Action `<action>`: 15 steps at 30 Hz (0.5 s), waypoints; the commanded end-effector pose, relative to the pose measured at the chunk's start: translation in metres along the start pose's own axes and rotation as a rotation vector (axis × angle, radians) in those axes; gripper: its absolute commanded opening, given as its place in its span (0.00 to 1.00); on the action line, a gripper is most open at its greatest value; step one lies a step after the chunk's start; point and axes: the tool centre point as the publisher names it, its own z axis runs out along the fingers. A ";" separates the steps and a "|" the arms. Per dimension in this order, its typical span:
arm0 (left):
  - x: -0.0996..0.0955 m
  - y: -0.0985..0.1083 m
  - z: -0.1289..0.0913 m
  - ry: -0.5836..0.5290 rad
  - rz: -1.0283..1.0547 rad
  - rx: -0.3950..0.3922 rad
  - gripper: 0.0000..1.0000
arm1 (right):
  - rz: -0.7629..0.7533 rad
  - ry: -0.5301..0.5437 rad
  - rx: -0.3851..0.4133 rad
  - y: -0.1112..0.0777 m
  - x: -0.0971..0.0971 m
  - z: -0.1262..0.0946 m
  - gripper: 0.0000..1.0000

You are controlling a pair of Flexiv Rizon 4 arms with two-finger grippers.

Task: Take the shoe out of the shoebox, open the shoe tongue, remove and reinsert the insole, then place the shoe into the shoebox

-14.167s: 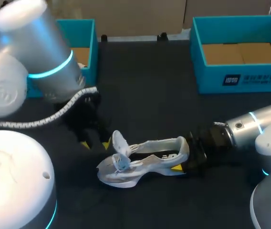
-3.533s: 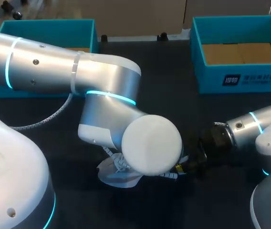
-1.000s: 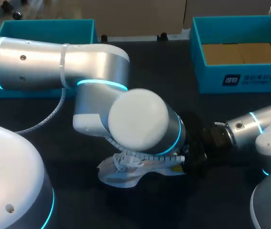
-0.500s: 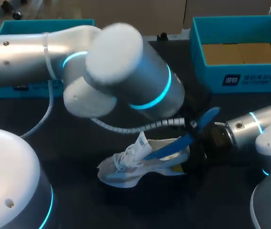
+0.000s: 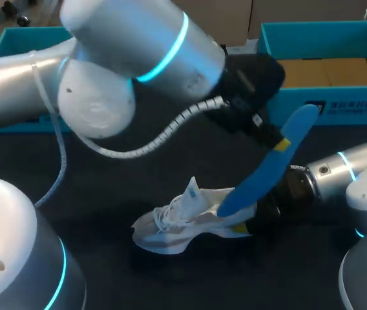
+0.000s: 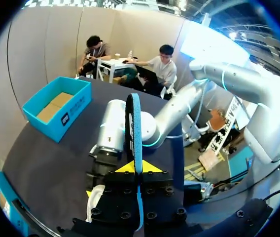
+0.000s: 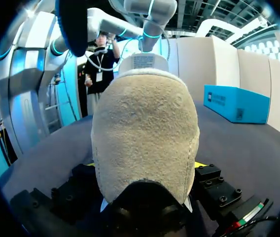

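So the black table (image 5: 106,194) takes up most of it, and the big silver left arm (image 5: 125,45) with its glowing blue ring sweeps across the middle of it. The silver right arm (image 5: 345,174) comes in low along the table surface.

Two teal cardboard shoeboxes sit at the back. The right shoebox (image 5: 329,106) is open, with a brown cardboard floor, and sits well beyond the right arm's fingers. The left shoebox (image 5: 12,40) is mostly hidden behind the left arm.

The white lace-up sneaker (image 5: 177,223) rests on the table on its sole with its tongue sticking up. The right gripper (image 7: 145,165) is clamped on its suede heel, a yellow tip on each side, so the toe points straight away from those fingers.

The long blue foam insole (image 5: 267,165) is up in the air at a slant. The left gripper (image 6: 139,168) pinches it edge-on near its upper end, with the fingers pressed tight on both faces. The insole's lower end is in the air well above the sneaker, clear of its opening.
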 end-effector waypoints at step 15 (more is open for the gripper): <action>-0.002 -0.006 -0.052 0.081 -0.048 0.146 0.00 | 0.000 -0.002 0.003 0.001 0.001 0.001 0.00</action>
